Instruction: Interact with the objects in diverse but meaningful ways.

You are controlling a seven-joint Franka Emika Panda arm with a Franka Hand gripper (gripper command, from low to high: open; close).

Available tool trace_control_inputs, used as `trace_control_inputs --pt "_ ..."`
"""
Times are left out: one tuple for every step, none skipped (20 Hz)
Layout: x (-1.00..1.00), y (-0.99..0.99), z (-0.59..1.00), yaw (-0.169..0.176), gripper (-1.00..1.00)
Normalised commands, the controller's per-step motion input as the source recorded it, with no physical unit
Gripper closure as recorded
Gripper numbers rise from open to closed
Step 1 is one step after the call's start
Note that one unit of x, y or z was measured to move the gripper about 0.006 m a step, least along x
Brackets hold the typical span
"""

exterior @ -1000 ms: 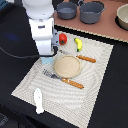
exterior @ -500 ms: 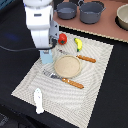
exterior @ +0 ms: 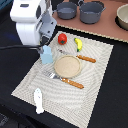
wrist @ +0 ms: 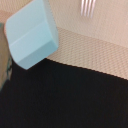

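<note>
Dark tabletop (exterior: 112, 95) fills most of what we see, with a pale woven placemat (exterior: 95, 75) spread across its middle and a wooden counter strip (exterior: 107, 30) behind. On that strip we find a dark grey pan and a dark grey two-handled pot (exterior: 91, 11), side by side, and a beige bowl (exterior: 122, 17) at the exterior view's right edge.

Over the mat's far corner on the exterior view's left hangs the white arm (exterior: 31, 22); its gripper (exterior: 45, 46) sits just above the pale blue-white carton (exterior: 46, 55), which stands on the mat near that edge. We cannot tell whether the fingers are parted or closed, since the arm body hides them and the wrist view shows only the carton (wrist: 31, 35), the fork's tines and the mat's border.

A round tan plate (exterior: 67, 66) lies at the mat's centre, an orange-handled knife (exterior: 84, 58) and fork (exterior: 64, 79) flanking it. Beyond it rest the yellow banana (exterior: 78, 44) and red tomato (exterior: 62, 38), near each other but apart. A small white elongated piece (exterior: 38, 100) lies on the mat near its near left edge.
</note>
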Motion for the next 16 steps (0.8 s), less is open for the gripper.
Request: trace_control_inputs --pt "0.37 -0.69 0.0 -0.058 -1.0" --pt "0.37 -0.71 0.0 -0.055 -1.0" --pt "0.36 -0.72 0.0 -0.051 -1.0" --pt "0.41 -0.69 0.0 -0.044 -1.0" --pt "0.41 -0.7 0.0 -0.045 -1.0" --pt "0.41 -0.71 0.0 -0.048 -1.0" --pt "0.41 -0.69 0.0 -0.048 -1.0" --pt "0.43 -0.67 0.0 -0.047 -1.0" --pt "0.4 -0.66 0.0 -0.052 -1.0" --pt "0.37 -0.66 -0.05 -0.056 -1.0" --pt "0.33 -0.61 -0.09 -0.057 -1.0" --pt "0.29 -0.58 -0.11 -0.057 -1.0" --pt "0.27 -0.48 -0.12 -0.054 -1.0" --pt "0.2 -0.4 -0.08 -0.054 -1.0" --pt "0.17 -0.31 -0.05 -0.054 -1.0" --pt "0.15 -0.25 -0.05 -0.058 -1.0"
